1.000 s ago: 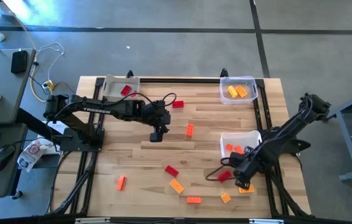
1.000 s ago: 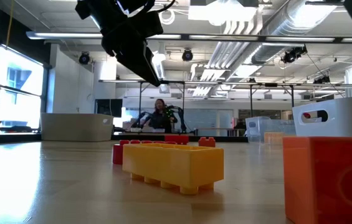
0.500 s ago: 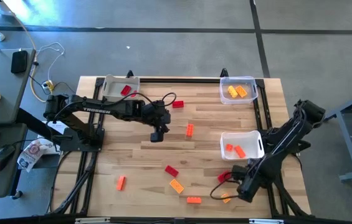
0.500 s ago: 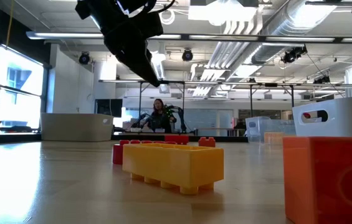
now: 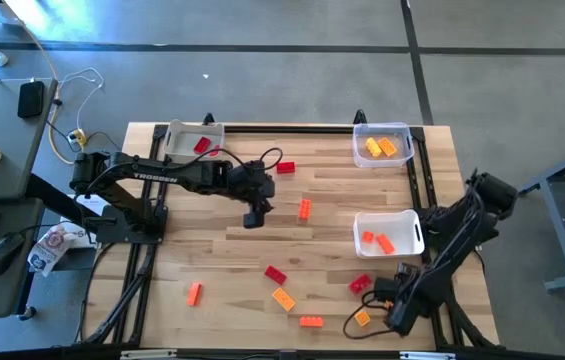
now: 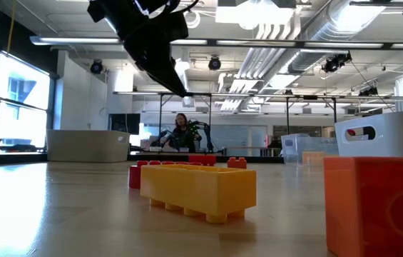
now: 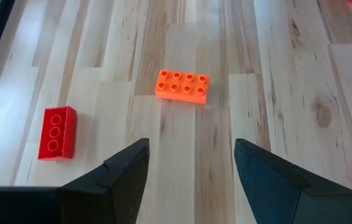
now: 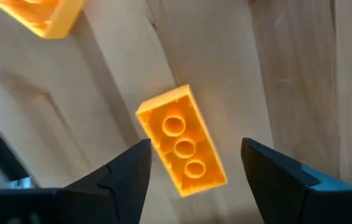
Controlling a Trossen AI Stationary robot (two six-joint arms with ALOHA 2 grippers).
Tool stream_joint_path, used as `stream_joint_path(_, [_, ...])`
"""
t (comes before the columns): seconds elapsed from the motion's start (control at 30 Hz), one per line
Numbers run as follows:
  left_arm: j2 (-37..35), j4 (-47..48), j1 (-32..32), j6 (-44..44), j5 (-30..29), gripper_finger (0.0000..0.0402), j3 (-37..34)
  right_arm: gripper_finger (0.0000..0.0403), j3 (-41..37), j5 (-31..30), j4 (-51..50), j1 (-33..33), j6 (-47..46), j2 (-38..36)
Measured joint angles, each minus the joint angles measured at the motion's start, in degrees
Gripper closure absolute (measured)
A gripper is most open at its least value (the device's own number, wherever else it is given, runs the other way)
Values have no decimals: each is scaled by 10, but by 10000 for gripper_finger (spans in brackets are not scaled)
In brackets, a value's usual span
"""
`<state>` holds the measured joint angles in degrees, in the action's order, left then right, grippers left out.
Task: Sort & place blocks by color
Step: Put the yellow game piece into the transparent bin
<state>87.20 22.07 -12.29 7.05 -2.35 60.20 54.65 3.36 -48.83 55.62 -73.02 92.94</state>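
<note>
Small red, orange and yellow-orange blocks lie scattered flat on the wooden table [image 5: 212,250]. My left gripper [image 5: 252,216] hangs open and empty above the table's middle. Beyond its fingers lie an orange block [image 7: 182,86] and a red block [image 7: 57,132]. My right gripper [image 5: 395,312] is open, low over the near right corner. Its fingers stand on either side of a yellow-orange block [image 8: 182,140] that lies with its hollow underside up. They do not touch it. Another yellow-orange block [image 8: 38,15] lies close by.
A bin [image 5: 190,140] at the far left holds a red block. A bin [image 5: 382,143] at the far right holds yellow-orange blocks. A white bin [image 5: 389,232] at the right holds orange blocks. Loose blocks lie along the near side [image 5: 283,298]. A person shows far behind the table [image 6: 182,132].
My right gripper has gone toward the table's near edge, coming down toward the table. A red block that it covered now shows beside the white bin.
</note>
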Motion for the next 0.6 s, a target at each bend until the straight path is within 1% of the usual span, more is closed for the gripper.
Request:
stream_joint_path(0.4, [0, -10, 0, 0, 0, 179, 0, 173, 0, -2, 0, 4, 15, 43])
stream_joint_path(0.5, [0, -10, 0, 0, 0, 179, 0, 193, 0, 4, 2, 4, 15, 54])
stream_joint_path(0.6, [0, -10, 0, 0, 0, 179, 0, 233, 0, 13, 4, 4, 10, 60])
